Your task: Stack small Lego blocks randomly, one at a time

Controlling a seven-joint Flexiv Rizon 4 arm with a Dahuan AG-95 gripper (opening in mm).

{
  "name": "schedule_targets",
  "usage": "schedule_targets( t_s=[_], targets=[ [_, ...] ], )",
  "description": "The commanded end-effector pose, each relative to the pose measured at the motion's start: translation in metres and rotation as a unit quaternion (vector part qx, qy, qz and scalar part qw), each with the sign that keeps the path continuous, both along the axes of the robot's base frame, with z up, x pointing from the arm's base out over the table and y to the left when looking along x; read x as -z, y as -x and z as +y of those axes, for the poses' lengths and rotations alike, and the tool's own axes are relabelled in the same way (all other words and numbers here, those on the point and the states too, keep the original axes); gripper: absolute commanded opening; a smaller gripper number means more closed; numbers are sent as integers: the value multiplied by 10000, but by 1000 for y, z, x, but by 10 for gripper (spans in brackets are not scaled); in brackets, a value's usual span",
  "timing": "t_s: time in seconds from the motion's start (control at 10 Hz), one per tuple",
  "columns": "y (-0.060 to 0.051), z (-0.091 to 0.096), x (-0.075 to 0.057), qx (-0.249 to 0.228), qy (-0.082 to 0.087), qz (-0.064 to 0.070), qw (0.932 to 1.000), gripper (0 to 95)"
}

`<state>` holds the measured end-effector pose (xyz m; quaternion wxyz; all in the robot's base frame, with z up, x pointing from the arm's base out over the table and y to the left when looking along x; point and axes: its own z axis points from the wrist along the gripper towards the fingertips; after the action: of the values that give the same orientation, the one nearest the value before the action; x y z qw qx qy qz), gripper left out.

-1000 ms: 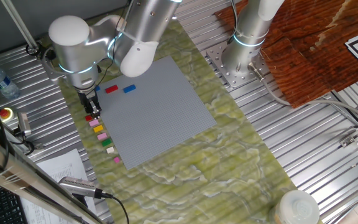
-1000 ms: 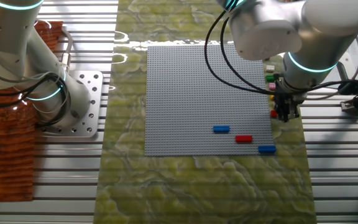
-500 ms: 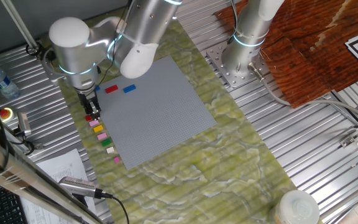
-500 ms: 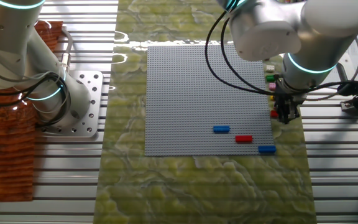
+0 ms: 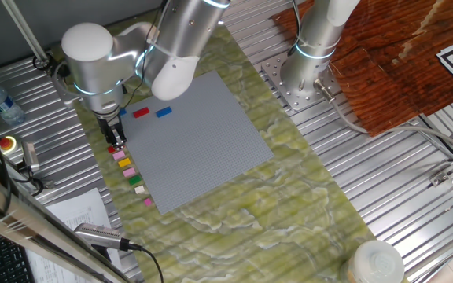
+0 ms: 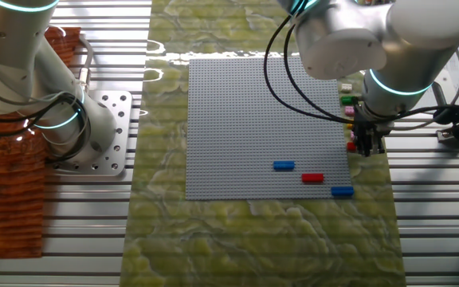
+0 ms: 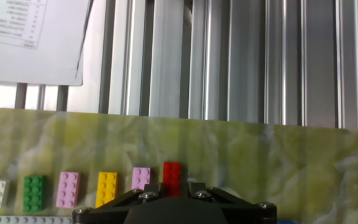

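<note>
Here we centre the gripper [image 7: 171, 194] over the red brick [image 7: 171, 178], rightmost in the row on the mat just beside the baseplate [image 5: 195, 134]; whether the fingers are open or grasping, we cannot tell.

the little bricks in the row, like the red one [image 7: 171, 177] and the yellow one [image 7: 107, 188], look like smooth, slightly shiny plastic with moulded studs. the grey baseplate [image 5: 203, 137] is matt plastic, finely studded all over. under it sits a green marbled mat [image 5: 289, 204] with a faint sheen. the tabletop [image 7: 241, 56] is ribbed bare metal, brushed and reflective. the arm shell [image 6: 373, 36] is glossy white and silver. a sheet of white paper [image 7: 33, 37] lies flat and matt. the reddish-brown mat [image 5: 392, 63] looks rough, woven or wood-grained, can't tell which.
</note>
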<state>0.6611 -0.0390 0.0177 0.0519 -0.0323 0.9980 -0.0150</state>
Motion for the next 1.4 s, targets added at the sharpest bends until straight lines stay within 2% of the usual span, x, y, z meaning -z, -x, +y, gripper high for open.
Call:
schedule_targets(
  t_s=[0.1, 1.4],
  targets=[
    [0, 1, -1, -7, -5, 3, 10000, 190],
    [-2, 1, 8, -32, -12, 2, 10000, 190]
  ],
)
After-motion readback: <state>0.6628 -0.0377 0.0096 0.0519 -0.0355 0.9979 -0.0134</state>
